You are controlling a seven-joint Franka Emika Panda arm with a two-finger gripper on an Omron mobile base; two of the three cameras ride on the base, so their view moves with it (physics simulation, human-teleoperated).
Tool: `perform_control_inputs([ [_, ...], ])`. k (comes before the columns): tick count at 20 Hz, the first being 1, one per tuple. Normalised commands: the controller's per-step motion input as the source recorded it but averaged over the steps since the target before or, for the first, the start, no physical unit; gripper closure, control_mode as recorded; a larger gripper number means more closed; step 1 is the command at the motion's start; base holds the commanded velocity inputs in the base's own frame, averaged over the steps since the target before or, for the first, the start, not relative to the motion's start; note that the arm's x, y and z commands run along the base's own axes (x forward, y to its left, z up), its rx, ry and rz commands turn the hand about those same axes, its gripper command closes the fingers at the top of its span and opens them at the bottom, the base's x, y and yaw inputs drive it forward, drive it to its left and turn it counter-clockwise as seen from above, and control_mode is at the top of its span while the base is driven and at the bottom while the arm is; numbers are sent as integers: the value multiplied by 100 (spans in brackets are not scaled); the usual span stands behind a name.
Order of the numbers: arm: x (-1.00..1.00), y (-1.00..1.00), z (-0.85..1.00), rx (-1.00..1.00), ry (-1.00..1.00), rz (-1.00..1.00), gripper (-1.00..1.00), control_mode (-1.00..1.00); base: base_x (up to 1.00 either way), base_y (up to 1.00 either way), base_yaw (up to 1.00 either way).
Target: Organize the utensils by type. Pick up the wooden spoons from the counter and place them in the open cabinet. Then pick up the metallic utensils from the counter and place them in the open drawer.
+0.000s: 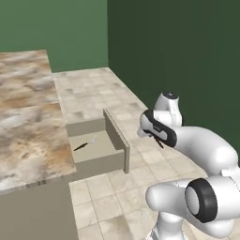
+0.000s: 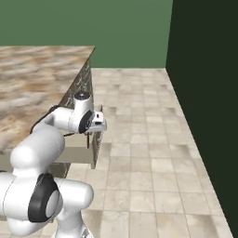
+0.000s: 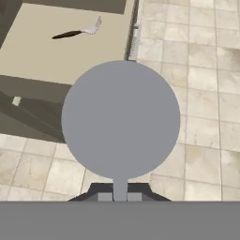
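One drawer stood open below the table; one small utensil, a fork-like piece with dark handle and silvery head, lay flat on the drawer floor; a second utensil, round grey head on a thin stem, the disc, sat in the pincer.

Left base view gave the drawer interior from above, the fork-like piece near its middle, and the arm's wrist out over the tiled floor beside the drawer front; the disc could not be made out there. Right base view showed only part of the drawer's inside past the table's end, with the wrist just outside the drawer's front panel. Hand view alone showed the disc, large and close, its stem pinched between the two finger tips; pincer nearly closed on that stem.

The disc hung partly over the drawer's front corner and partly over the floor tiles; the fork-like piece lay well apart from the pincer, further back in the drawer.
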Motion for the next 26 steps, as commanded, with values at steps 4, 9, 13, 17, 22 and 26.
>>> perform_control_inputs([
  [4, 0, 0, 0, 0, 0, 0, 100, 100, 50, 0, 16],
  [9, 0, 0, 0, 0, 0, 0, 100, 100, 47, 0, 4],
  [13, 0, 0, 0, 0, 0, 0, 100, 100, 42, 0, 1],
  [17, 0, 0, 0, 0, 0, 0, 100, 100, 42, 1, 0],
  [22, 0, 0, 0, 0, 0, 0, 100, 100, 22, 15, 0],
  [26, 0, 0, 0, 0, 0, 0, 100, 100, 2, 20, 0],
])
